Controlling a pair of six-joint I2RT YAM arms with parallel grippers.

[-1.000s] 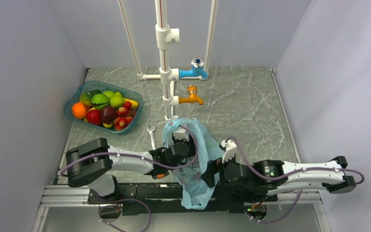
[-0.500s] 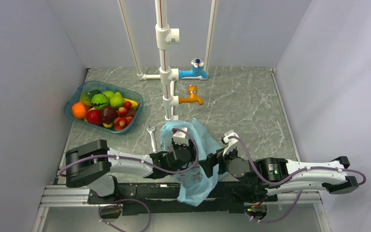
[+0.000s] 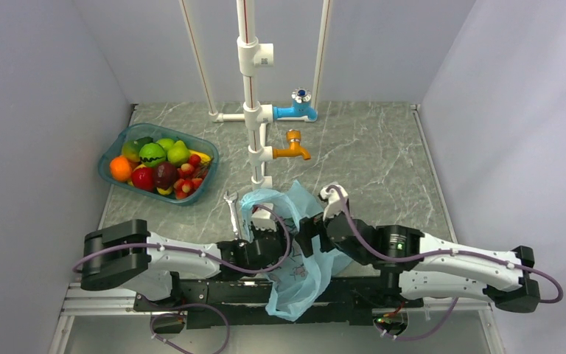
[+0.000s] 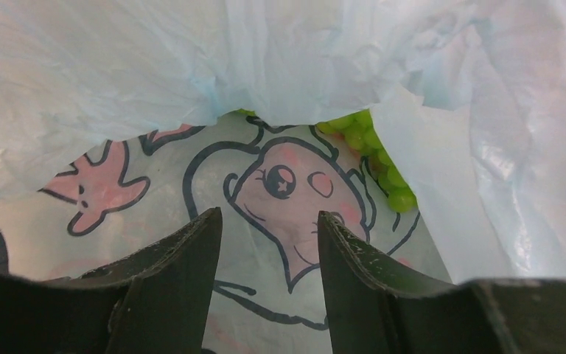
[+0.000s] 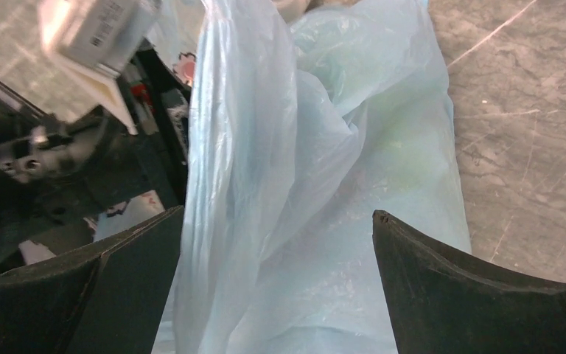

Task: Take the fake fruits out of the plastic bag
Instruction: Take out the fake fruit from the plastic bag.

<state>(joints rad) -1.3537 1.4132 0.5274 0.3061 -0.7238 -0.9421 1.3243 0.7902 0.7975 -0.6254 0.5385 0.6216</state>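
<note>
left wrist view: my left hand [image 4: 267, 221] sits inside the mouth of the thin light-blue plastic bag with cartoon drawings [image 4: 280, 184]. its fingers are parted to a moderate gap and hold nothing. the light-green plastic grape bunch [image 4: 372, 158] shows ahead and to the right of the fingers, partly under a fold of film. i cannot make out any other fruits inside.

right wrist view: my right hand [image 5: 276, 221] is spread wide, with bag film standing between its fingers, not clamped.

top view: the bag lies on the grey marbled surface [image 3: 383, 162] at the near edge, between both arms.

finding: the step in hand is reaching the grapes.

advice: the right hand should pinch one layer of film and lift it to keep the mouth open. the left hand should steer right, pass under the fold and close on the grapes only, never on film.
</note>
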